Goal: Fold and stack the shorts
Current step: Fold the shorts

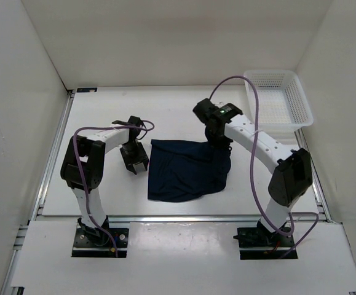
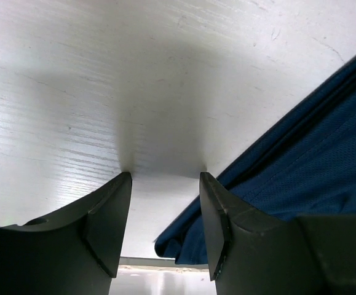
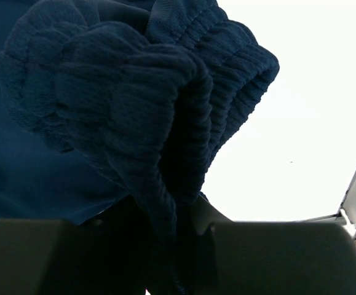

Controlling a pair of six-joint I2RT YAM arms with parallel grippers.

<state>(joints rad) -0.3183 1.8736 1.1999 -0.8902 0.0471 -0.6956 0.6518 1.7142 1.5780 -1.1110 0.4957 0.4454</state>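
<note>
Currently the right gripper [image 1: 219, 140] is pinching the shorts [image 1: 184, 172] by the bunched waistband [image 3: 165, 92] while the left gripper [image 1: 134, 163] is hanging open, risking a skewed fold.

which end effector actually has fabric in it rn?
The right end effector: shut on the gathered waistband of the shorts. The left end effector is open over the table, beside the shorts' edge.

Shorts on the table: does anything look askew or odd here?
The shorts lie crumpled, lower edge uneven, and the right claw pinches a bunched waistband. The left claw stands open beside them, holding nothing.
</note>
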